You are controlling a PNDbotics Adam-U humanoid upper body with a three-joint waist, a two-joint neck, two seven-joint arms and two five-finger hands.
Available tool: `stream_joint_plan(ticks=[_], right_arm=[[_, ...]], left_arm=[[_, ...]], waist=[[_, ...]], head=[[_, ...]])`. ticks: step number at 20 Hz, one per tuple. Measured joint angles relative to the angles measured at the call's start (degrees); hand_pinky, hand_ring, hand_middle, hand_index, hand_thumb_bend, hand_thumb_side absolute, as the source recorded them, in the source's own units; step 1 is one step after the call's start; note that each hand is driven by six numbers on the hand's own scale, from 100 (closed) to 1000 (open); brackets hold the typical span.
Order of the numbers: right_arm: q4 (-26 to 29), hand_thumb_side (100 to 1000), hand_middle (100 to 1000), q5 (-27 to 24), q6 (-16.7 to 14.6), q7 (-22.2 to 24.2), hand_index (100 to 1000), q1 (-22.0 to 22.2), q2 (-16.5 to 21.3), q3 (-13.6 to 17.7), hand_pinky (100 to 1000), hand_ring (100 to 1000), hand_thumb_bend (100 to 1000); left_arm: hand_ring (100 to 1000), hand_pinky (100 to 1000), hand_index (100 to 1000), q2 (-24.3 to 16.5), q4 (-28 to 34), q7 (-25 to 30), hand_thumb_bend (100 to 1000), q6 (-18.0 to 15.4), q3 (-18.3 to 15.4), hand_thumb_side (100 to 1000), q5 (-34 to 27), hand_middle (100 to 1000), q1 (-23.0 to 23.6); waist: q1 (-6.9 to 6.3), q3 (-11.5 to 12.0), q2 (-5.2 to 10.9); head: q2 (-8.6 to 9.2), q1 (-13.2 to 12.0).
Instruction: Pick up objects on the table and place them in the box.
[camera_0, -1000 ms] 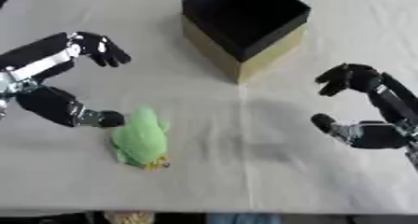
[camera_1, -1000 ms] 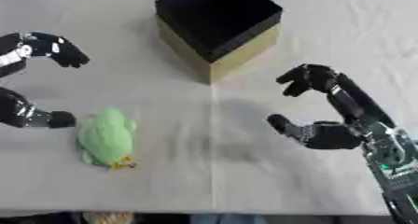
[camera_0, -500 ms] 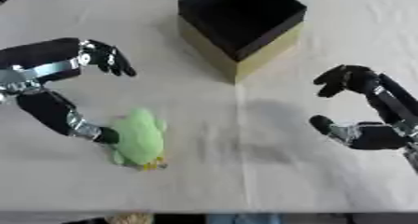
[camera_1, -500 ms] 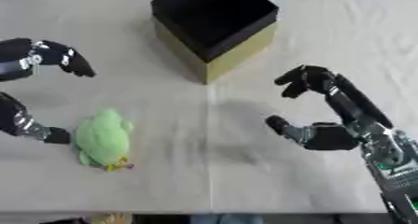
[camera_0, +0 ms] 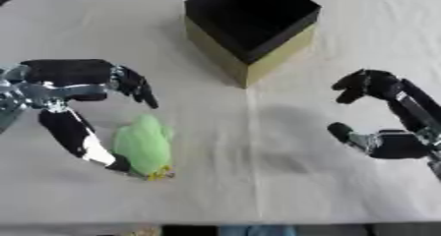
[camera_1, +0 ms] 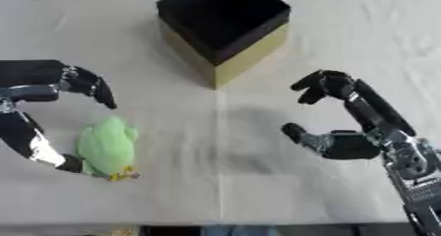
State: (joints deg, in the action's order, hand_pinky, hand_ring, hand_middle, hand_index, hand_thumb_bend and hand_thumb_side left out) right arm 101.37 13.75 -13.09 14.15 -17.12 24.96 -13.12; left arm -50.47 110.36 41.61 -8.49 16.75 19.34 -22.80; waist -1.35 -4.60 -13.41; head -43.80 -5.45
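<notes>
The left hand [camera_0: 60,90] enters from the left edge, spread wide: its fingers [camera_0: 134,85] arch above the soft green plush toy [camera_0: 142,144], and its thumb [camera_0: 82,141] extends down along the toy's left side, tip at the toy's lower left. The right hand [camera_1: 362,127] hangs well right of the toy, fingers and thumb apart in an open C, holding nothing.

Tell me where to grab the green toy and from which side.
Take the green toy across its plump middle, coming from above. It sits on the table as a rounded lump. The left hand already brackets it, thumb at its near side, fingers past its far side; the grasp would probably hold.
</notes>
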Motion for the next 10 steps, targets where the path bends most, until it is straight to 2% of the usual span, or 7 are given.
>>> stream_joint_plan(ticks=[10], right_arm=[[-0.01, 447, 691, -0.03, -0.04, 0.17, 763, 0.0, -0.01, -0.29, 630, 632, 440]], left_arm=[[740, 744, 814, 1.25, -4.29, -0.38, 598, -3.08, 3.76, 479, 3.72, 721, -2.62]], waist=[[0.07, -0.12, 0.0]], head=[[0.0, -0.32]])
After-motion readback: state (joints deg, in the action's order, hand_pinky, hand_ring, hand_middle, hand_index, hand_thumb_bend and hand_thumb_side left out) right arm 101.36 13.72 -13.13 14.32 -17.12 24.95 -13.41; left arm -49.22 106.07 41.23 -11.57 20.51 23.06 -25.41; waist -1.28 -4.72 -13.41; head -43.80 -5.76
